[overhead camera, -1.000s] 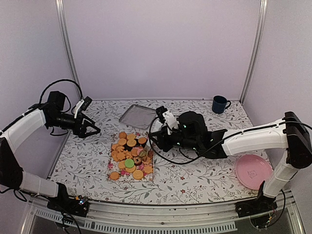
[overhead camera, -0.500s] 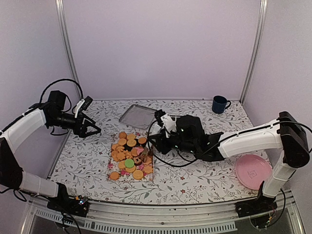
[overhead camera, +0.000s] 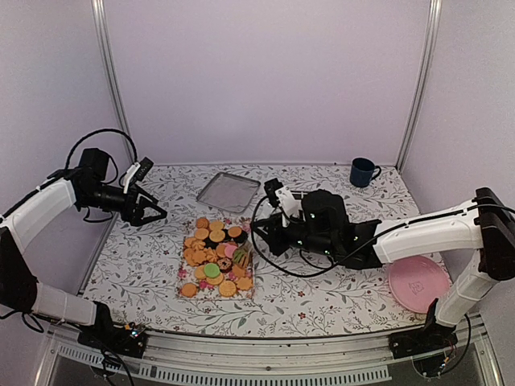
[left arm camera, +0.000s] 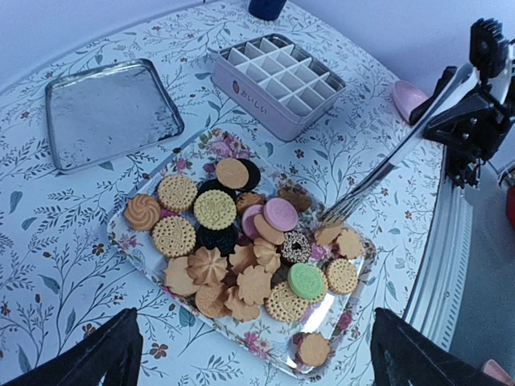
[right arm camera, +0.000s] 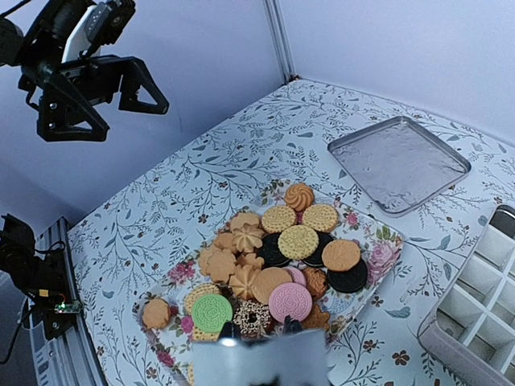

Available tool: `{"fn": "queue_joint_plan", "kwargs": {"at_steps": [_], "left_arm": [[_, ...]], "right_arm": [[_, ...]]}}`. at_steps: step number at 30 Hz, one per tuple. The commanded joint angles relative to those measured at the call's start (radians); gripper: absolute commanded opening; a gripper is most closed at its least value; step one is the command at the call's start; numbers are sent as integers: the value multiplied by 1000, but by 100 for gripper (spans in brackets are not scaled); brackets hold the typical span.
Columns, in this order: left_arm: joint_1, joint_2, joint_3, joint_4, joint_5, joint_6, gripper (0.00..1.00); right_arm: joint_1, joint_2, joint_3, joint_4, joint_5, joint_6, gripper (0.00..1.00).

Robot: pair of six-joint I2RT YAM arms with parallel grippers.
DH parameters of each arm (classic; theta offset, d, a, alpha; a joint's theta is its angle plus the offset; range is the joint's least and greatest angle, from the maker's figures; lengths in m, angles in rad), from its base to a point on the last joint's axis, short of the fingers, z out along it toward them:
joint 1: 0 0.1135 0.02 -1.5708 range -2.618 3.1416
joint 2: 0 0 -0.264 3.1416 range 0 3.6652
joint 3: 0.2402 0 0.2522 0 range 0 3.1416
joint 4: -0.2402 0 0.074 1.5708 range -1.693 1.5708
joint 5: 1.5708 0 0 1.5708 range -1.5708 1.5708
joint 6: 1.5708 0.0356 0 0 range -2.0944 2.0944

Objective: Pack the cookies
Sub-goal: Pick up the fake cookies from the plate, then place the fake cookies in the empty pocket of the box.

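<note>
The cookies (left arm camera: 241, 241) lie heaped on a floral tray (overhead camera: 246, 290): mostly golden rounds, some dark ones, a pink one (right arm camera: 290, 301) and a green one (right arm camera: 212, 312). My right gripper (overhead camera: 272, 233) is shut on silver tongs (left arm camera: 386, 173) that slant down to the tray's right side. Their tips (right arm camera: 259, 328) rest at the near edge of the pink cookie and a sprinkled ring cookie; I cannot tell whether one is pinched. My left gripper (overhead camera: 149, 213) hangs open and apart above the table's left side, with both fingers (left arm camera: 88, 358) at the bottom corners of its view.
A pink tin with a white grid of compartments (left arm camera: 278, 76) stands behind the tray, under my right arm. Its silver lid (overhead camera: 228, 191) lies at the back. A blue mug (overhead camera: 364, 171) sits back right, and a pink plate (overhead camera: 418, 283) front right.
My right arm reached in toward the tray, then eased back to the right, and the tongs have been squeezed together at the cookies. The left arm has stayed still.
</note>
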Motion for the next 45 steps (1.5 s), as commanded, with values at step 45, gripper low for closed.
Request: {"fn": "queue_joint_plan", "kwargs": {"at_steps": [45], "left_arm": [[-11,25,46,9,-31,2,99]], "right_arm": [[-455,214,461,-75,-20,-418,0]]}}
